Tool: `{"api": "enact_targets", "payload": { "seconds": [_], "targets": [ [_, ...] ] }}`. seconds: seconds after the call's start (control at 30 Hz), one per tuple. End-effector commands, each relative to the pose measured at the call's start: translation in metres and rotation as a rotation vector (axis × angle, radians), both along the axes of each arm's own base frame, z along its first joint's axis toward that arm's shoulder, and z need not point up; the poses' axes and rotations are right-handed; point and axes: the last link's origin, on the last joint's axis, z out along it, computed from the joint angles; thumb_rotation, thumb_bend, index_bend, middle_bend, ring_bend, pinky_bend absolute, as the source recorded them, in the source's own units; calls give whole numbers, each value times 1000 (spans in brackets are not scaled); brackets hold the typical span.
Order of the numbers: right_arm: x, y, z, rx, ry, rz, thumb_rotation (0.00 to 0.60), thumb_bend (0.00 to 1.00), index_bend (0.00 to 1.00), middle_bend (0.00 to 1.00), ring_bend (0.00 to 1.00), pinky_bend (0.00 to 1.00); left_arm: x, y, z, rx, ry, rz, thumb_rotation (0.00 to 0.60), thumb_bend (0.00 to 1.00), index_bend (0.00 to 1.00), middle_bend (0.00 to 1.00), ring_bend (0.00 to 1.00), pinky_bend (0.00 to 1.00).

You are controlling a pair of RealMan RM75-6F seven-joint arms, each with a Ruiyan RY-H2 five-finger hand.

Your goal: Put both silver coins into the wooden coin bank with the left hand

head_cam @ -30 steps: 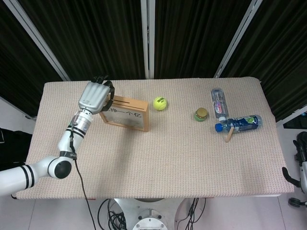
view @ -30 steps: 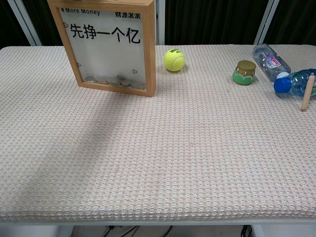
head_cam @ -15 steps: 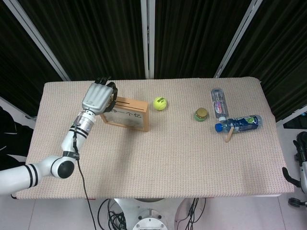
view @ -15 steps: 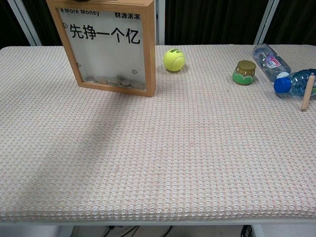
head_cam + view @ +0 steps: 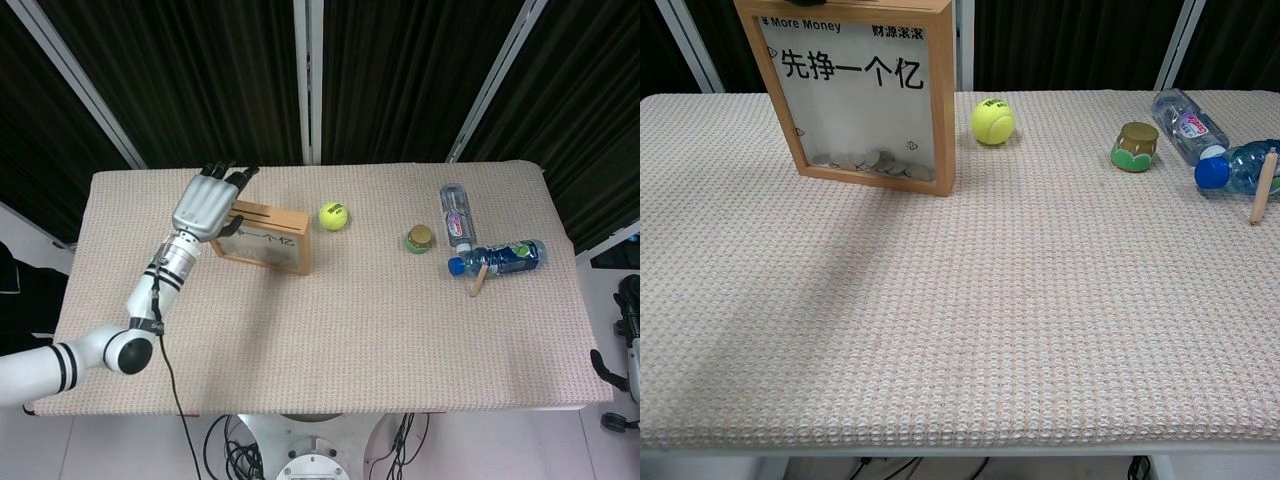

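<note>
Left hand (image 5: 207, 203) visible overhead; coins (image 5: 872, 161) chest-side.

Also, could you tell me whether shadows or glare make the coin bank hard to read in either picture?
Chest view: the wooden coin bank is sharp, its clear front glare-free, printed text and coins legible; a soft shadow darkens the tablecloth at lower left. Head view: even lighting, but the left hand covers the bank's left end.

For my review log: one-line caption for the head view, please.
Left hand, fingers spread, above the left end of the wooden coin bank; tennis ball and two bottles lie to the right.
</note>
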Motion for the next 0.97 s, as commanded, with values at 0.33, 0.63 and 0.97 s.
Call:
{"api": "enact_targets", "payload": {
  "seconds": [0.33, 0.63, 0.97],
  "targets": [
    [5, -2, -1, 10, 10, 21, 600, 275, 0, 0, 0, 0, -45, -97, 52, 153, -73, -143, 600, 244, 274, 260, 81, 137],
    [19, -6, -13, 32, 27, 126, 600, 250, 0, 0, 0, 0, -168, -195, 64, 179, -1, 33, 600, 211, 223, 150, 13, 101],
    [29, -9, -38, 69, 80, 190, 600, 246, 0, 0, 0, 0, -252, -242, 60, 181, 14, 255, 600, 169, 125, 65, 0, 47]
  ]
}}
